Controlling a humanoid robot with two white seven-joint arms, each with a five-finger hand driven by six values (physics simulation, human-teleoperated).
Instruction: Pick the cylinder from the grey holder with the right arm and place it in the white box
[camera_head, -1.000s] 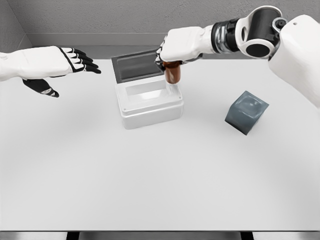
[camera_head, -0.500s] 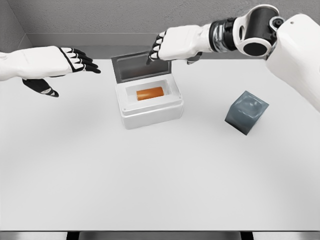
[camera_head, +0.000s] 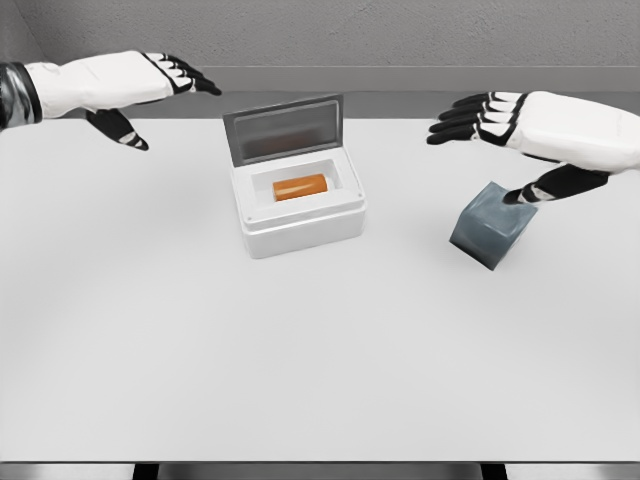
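An orange cylinder (camera_head: 300, 187) lies on its side inside the white box (camera_head: 303, 222), whose grey lid (camera_head: 285, 129) stands open behind it. The grey holder (camera_head: 492, 224) sits tilted on the table to the right, with nothing in it. My right hand (camera_head: 480, 118) hovers above and behind the holder, fingers spread, holding nothing. My left hand (camera_head: 160, 85) hangs open at the upper left, its fingertips close to the left corner of the box's open lid.
The white table (camera_head: 300, 350) stretches wide in front of the box and holder. Its front edge runs along the bottom of the view. A grey wall closes off the back.
The cylinder dropped from my right hand into the box a second ago. Since then the right hand has pulled back right to above the holder, and the left hand rose toward the back.
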